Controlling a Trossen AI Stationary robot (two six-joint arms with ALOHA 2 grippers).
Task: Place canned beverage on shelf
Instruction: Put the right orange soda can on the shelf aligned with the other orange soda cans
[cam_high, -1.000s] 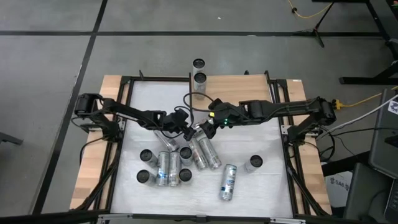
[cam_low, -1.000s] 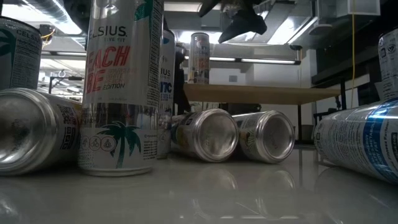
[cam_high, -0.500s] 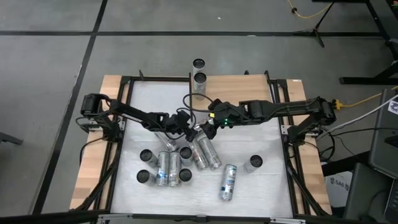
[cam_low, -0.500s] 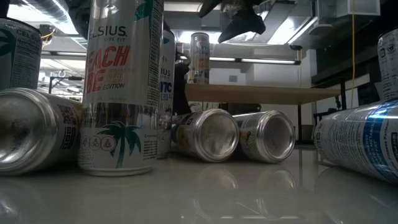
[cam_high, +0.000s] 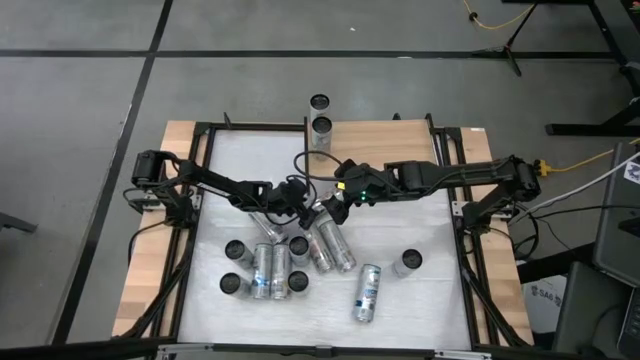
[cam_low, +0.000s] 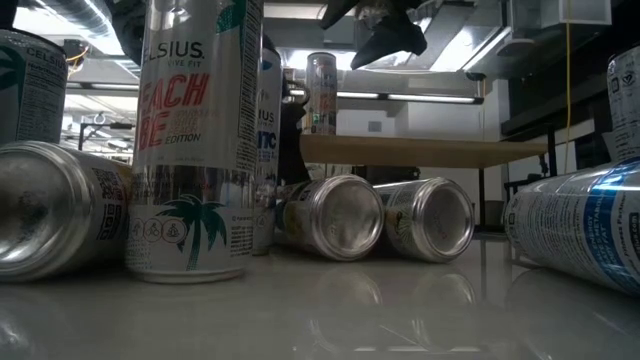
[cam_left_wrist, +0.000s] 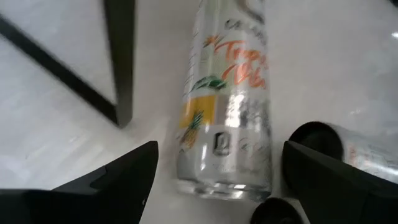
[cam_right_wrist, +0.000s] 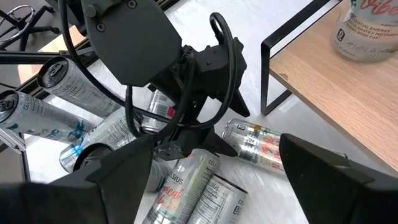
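Both my arms reach in just short of the shelf (cam_high: 322, 135), left gripper (cam_high: 300, 212) and right gripper (cam_high: 328, 212) near each other, fingers spread.

"EDITION" on standing can (cam_low: 195, 140)

White bench (cam_high: 430, 300) with pale wooden side strips (cam_high: 140, 290), grey tiled floor (cam_high: 80, 110), yellow cable (cam_high: 590, 160), ceiling strip lights (cam_low: 400, 97)
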